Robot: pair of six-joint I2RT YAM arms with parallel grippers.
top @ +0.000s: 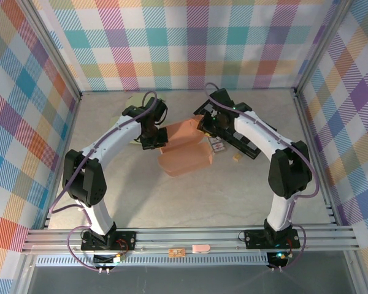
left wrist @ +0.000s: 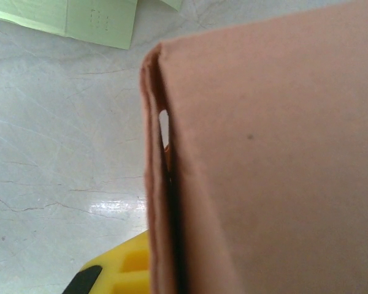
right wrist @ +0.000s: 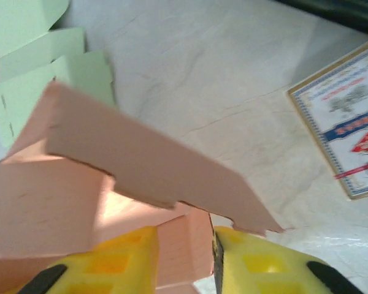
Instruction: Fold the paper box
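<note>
Plaid-patterned walls [top: 190, 43] are seen on three sides of a pale, veined counter [top: 172, 208]. The paper box [top: 183, 150], salmon-pink and only partly folded, is placed at the middle of the counter, a little toward its far edge. One panel with clipped corners is laid flat on the side facing the near edge, and the remaining part is raised between the two arms.

In the left wrist view the paper box [left wrist: 276, 153] is shown edge-on as a doubled wall of card. The wall runs down past a yellow finger [left wrist: 126, 269]. The left jaws are brought together and clamped on this wall at the box's left end.

In the right wrist view a long flap of the paper box [right wrist: 153, 165] is seen tilted above a ruled inner panel. The right jaws are held partly apart at the box's right end, with a short tab of card set between the yellow fingers [right wrist: 116, 263]. Whether that tab is pressed by them cannot be told.

Flat, pale green card sheets [right wrist: 49, 67] are spread on the counter beyond the box, toward the far left corner, and are also caught in the left wrist view [left wrist: 80, 21]. A printed card [right wrist: 346, 116] with a blue border is laid flat just right of the box, near the right arm [top: 264, 135].
</note>
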